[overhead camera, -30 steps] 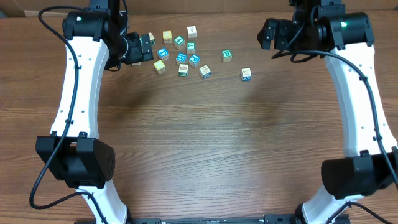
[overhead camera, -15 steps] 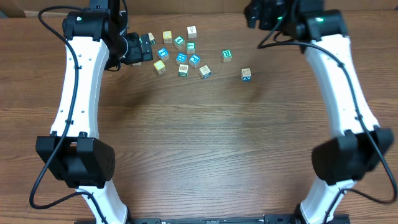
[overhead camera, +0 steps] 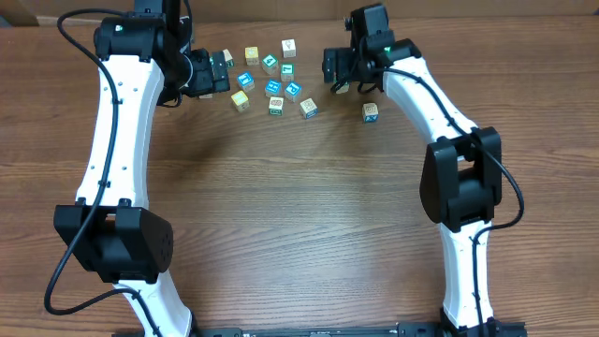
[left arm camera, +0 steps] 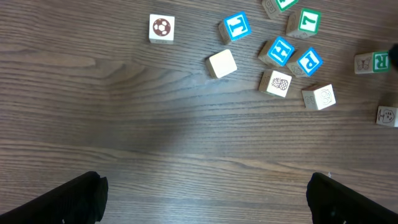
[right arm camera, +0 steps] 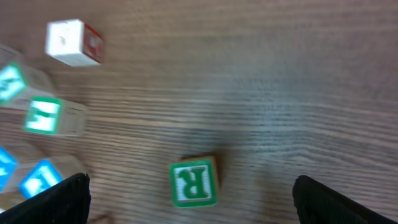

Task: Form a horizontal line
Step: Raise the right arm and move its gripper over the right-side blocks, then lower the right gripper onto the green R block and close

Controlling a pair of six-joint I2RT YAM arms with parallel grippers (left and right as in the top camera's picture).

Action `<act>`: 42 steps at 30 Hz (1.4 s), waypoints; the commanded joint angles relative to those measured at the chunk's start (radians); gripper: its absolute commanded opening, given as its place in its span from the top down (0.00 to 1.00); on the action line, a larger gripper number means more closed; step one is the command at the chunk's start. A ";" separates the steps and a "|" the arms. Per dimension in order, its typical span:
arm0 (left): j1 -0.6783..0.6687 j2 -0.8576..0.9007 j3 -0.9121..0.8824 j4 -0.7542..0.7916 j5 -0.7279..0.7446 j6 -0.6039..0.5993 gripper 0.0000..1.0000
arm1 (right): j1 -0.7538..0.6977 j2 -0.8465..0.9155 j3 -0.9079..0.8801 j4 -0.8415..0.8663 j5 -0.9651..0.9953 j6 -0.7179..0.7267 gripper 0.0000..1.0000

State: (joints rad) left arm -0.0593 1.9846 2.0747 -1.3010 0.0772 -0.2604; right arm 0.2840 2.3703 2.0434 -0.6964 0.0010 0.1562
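Along the far side of the table (overhead camera: 299, 215), seen from overhead, the lettered blocks (overhead camera: 273, 86) lie in a loose cluster with one stray block (overhead camera: 371, 112) off to the right, and no row is formed yet. The left gripper (overhead camera: 211, 73) hangs just beside the cluster's left end. The right gripper (overhead camera: 337, 70) sits over its right end, between the cluster and the stray. With both arms at one tight patch, a sideways sweep could scatter neighbouring blocks, or the arms could clash. At the left wrist, the fingers (left arm camera: 81, 196) stand wide apart with nothing between them, over bare wood short of a plain block (left arm camera: 222, 63) and a soccer-ball block (left arm camera: 161, 28). The blue-faced blocks (left arm camera: 280, 51) further right touch or nearly touch, so closing on one there risks nipping two or twisting a neighbour. At the right wrist the picture is smeared, yet the jaws are plainly spread wide and empty. The green R block (right arm camera: 194, 182) lies roughly midway between them, turned slightly askew. A descent that drifts could land a fingertip on top of it, and a close on its skewed faces could spin it instead of seating it. Any block set down crooked would then spoil the line.
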 commanded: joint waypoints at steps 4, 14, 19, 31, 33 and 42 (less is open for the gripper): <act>-0.006 0.005 0.006 0.000 -0.007 -0.010 0.00 | -0.002 0.033 -0.013 0.029 0.024 -0.007 0.01; -0.006 0.005 0.006 0.000 -0.007 -0.010 0.00 | -0.002 0.079 -0.034 0.084 0.024 -0.007 0.13; -0.006 0.005 0.006 0.000 -0.007 -0.010 0.00 | -0.002 0.092 -0.034 0.100 0.024 -0.006 0.21; -0.006 0.005 0.006 0.000 -0.007 -0.010 0.00 | -0.002 0.092 -0.034 0.055 0.011 -0.003 0.44; -0.006 0.005 0.006 0.000 -0.007 -0.010 0.00 | -0.002 0.092 -0.034 0.066 0.005 -0.003 0.48; -0.006 0.005 0.006 0.000 -0.007 -0.010 0.00 | -0.002 0.092 -0.034 0.110 0.005 -0.003 0.40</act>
State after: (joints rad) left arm -0.0593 1.9846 2.0747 -1.3010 0.0772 -0.2600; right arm 0.2829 2.4546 2.0136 -0.6094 0.0071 0.1547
